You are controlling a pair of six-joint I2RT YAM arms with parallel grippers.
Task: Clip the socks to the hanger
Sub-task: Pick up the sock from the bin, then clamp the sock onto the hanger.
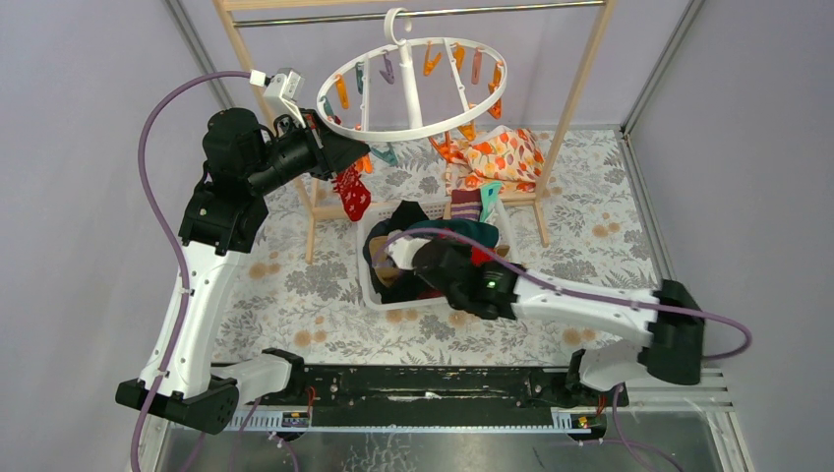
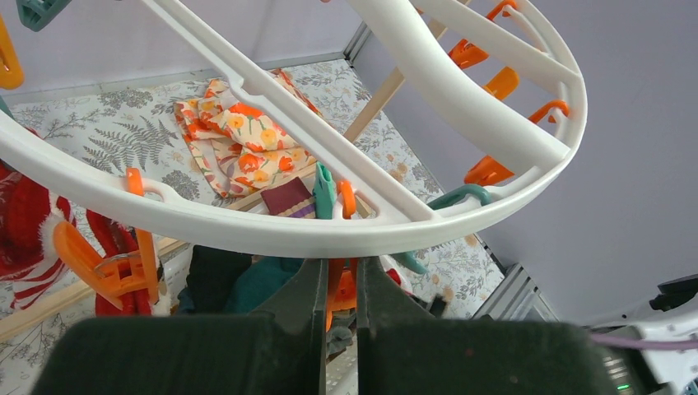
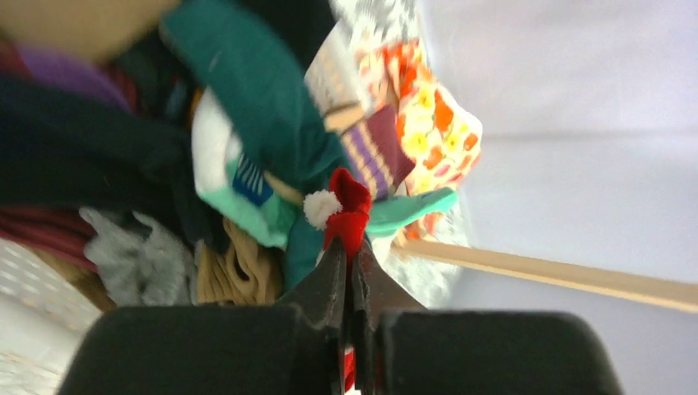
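Lilac walls (image 1: pixel 89 197) on 3 sides, floral table cover (image 1: pixel 295 285) below. At the rear, wooden rack (image 1: pixel 574 98) with metal bar (image 1: pixel 492 10); hooked on that bar, white hanger (image 1: pixel 409 98), clips (image 1: pixel 433 61) in orange, teal and pink dangling from ring and crossbars. Left gripper (image 2: pixel 339 267) up at the ring's near-left rim, just under it, fingers (image 2: pixel 300 300) pressed nearly together with only a thin gap, pinching an orange clip (image 2: pixel 346 296) hanging from the rim. Just beside, to the left in the wrist view, patterned sock (image 1: pixel 351 194), red with white, hanging below the rim next to a 2nd clip (image 2: pixel 103 267), orange with a metal spring; whether held by that clip, cannot tell. Under the hanger, white basket (image 1: pixel 366 280) on the table, heaped with socks (image 1: pixel 472 232): black, dark teal, tan, grey. Maroon-striped sock (image 1: pixel 465 205) and light green sock (image 1: pixel 489 192) draped over the basket's far rim, toward the rack's foot bar. Behind those, flower-print cloth (image 1: pixel 502 155) crumpled on the table, orange and white. Right gripper (image 3: pixel 350 259) down in the basket's right half, jaws pressed together on the pompom sock (image 3: pixel 350 206), red fabric with 1 white pompom, its fold sticking up past the fingertips and lying against teal and green socks. Right arm (image 1: pixel 580 300) stretched low across the table from the near-right corner. Right wrist view blurred, finer detail lost.
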